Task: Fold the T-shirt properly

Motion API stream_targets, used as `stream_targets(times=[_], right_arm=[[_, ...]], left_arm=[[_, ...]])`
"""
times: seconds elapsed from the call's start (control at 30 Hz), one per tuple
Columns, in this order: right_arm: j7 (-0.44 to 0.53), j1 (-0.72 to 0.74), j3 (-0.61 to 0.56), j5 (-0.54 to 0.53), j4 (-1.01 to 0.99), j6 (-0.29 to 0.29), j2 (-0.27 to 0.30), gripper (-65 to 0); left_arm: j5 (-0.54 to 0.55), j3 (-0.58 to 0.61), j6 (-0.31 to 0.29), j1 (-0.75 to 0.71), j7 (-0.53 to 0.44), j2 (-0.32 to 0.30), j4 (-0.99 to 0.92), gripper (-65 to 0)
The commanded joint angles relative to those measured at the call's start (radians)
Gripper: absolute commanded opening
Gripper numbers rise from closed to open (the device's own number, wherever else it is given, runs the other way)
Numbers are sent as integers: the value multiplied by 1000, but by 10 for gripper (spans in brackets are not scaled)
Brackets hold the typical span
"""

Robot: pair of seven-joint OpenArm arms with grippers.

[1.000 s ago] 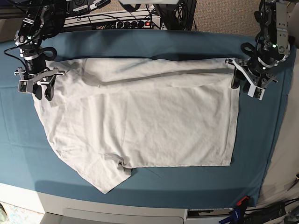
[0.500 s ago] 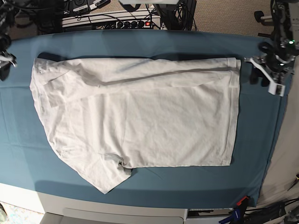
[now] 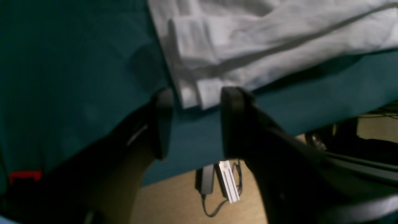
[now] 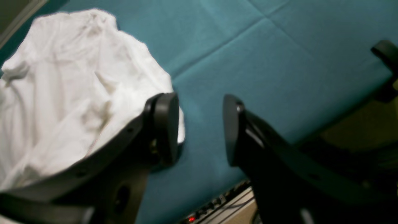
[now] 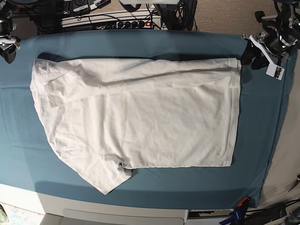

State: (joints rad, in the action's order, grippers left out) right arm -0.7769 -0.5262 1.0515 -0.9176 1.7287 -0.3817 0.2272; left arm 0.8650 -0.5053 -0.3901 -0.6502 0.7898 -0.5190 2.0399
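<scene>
The white T-shirt (image 5: 140, 117) lies flat on the teal cloth (image 5: 262, 140), folded over, with a sleeve sticking out at the lower left. My left gripper (image 5: 251, 58) hovers open just off the shirt's top right corner. In the left wrist view that hemmed corner of the T-shirt (image 3: 264, 34) lies just beyond the open left gripper (image 3: 192, 121), untouched. My right gripper (image 5: 7, 49) stands at the far left edge, clear of the shirt. Seen from the right wrist, the right gripper (image 4: 200, 130) is open over bare teal cloth, with the T-shirt (image 4: 62, 93) to its left.
Electronics and cables (image 5: 112, 21) sit behind the table's far edge. A power adapter with its cable (image 3: 217, 183) lies on the floor below that edge. The white table front (image 5: 117, 211) runs along the bottom.
Both grippers have drawn back from the shirt's top corners, outward and toward the far edge. The shirt's upper edge now lies flat and released.
</scene>
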Motion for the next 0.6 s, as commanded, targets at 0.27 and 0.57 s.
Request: stream_targets(times=[0.27, 0.57], right_arm=[[-21, 61, 10, -146, -213, -71, 17, -407], [-34, 82, -34, -164, -221, -93, 17, -407]], left_arm=[[3, -9, -3, -3, -12, -16, 50, -385], [3, -9, -4, -3, -13, -16, 50, -385]])
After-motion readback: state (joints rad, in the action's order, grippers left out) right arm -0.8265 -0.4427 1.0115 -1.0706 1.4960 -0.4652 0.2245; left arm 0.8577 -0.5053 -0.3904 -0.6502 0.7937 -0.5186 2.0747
